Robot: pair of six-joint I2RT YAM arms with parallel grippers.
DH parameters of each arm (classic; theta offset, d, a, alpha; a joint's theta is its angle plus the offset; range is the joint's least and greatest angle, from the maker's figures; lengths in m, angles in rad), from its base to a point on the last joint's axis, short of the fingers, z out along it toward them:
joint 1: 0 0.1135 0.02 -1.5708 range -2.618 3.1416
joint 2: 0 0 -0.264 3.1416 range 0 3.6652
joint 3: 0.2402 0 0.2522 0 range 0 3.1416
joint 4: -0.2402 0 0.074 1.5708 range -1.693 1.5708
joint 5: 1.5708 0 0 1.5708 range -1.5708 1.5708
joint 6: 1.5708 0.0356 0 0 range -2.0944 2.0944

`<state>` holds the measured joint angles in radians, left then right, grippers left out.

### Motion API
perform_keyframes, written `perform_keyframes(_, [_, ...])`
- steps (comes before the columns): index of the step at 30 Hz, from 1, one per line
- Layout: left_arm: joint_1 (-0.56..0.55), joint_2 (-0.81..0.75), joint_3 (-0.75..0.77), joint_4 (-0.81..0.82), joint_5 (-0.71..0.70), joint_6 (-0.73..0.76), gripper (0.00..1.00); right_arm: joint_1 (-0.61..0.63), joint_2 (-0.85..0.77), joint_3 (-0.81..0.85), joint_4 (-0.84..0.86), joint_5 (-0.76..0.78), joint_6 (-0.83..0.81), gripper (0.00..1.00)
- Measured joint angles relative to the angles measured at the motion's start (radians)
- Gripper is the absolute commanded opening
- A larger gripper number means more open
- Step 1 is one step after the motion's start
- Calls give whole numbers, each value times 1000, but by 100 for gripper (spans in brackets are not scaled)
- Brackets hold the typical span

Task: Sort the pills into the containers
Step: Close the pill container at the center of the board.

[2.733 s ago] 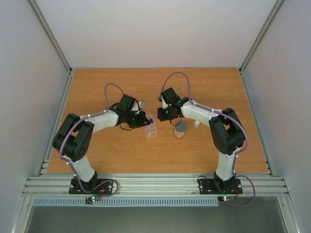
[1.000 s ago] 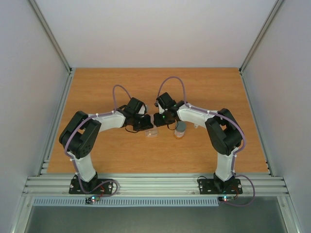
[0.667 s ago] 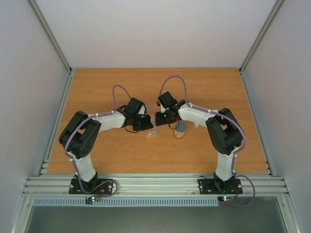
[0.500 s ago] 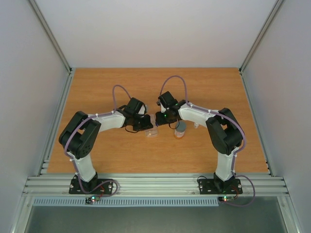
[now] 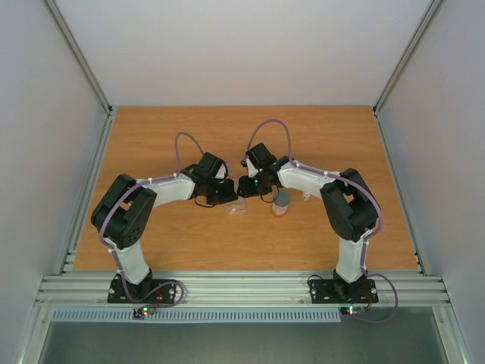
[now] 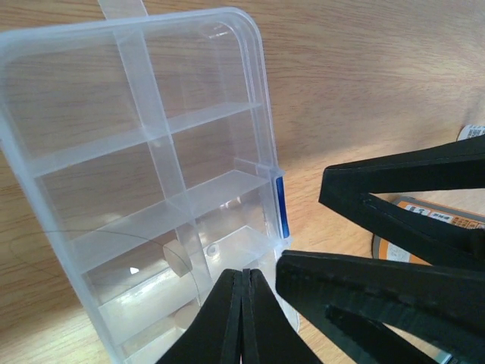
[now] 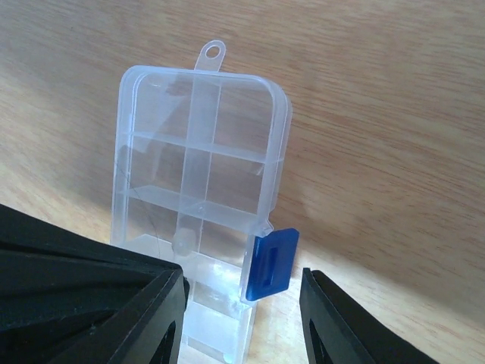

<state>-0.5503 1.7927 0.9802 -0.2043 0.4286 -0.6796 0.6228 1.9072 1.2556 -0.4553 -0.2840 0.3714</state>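
The clear pill box [image 5: 236,207] lies on the table between both grippers. In the left wrist view the box [image 6: 136,152] shows several empty cells and a blue latch [image 6: 280,206] on its side edge. My left gripper [image 6: 244,277] is shut, its tips over the box. My right gripper [image 7: 242,326] is open, its fingers either side of the blue latch [image 7: 270,263], which stands out from the box [image 7: 197,159]. From above the left gripper [image 5: 226,195] and right gripper [image 5: 244,189] nearly touch. No pills show.
A small bottle with a grey cap [image 5: 281,199] stands just right of the box; its orange label [image 6: 428,218] shows behind the right fingers. A small white item [image 5: 306,195] lies further right. Wooden table [image 5: 189,136], metal rails at its edges.
Since 2.7 s ago both grippers have closed in on the pill box and now cover most of it. Over the last second the right gripper edged slightly left.
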Motion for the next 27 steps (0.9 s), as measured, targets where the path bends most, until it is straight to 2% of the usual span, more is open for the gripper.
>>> perform_keyframes(27, [0,-72,-55,-44,-85,42,0,-14,74,-14,93,-137,62,39])
